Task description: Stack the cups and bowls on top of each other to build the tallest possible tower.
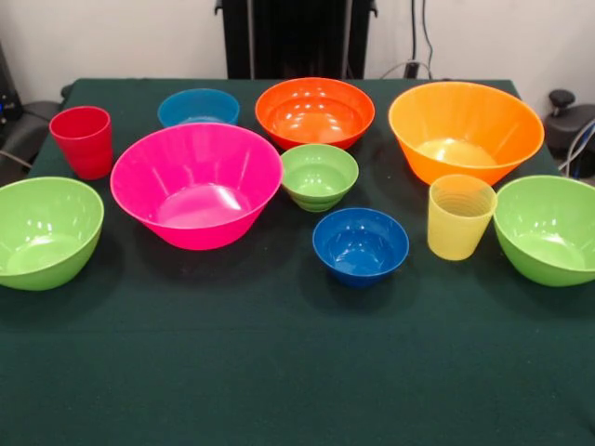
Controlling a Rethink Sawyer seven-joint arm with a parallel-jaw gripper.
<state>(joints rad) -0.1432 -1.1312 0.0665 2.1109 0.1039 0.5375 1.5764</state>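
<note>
All pieces stand apart and upright on the dark green table (279, 372). A red cup (83, 140) is at the far left, and a pale yellow ribbed cup (459, 216) at the right. Between them are a large pink bowl (196, 184), a light blue bowl (198, 108), an orange-red bowl (314, 112), a big yellow-orange bowl (465, 131), a small lime green bowl (319, 176) and a dark blue bowl (360, 245). Larger lime green bowls sit at the left edge (45, 231) and the right edge (548, 229). No tower stands. The gripper does not show.
The black pedestal (296, 37) rises behind the table's far edge. Cables and dark equipment (572, 125) lie off both sides of the table. The near half of the cloth holds nothing.
</note>
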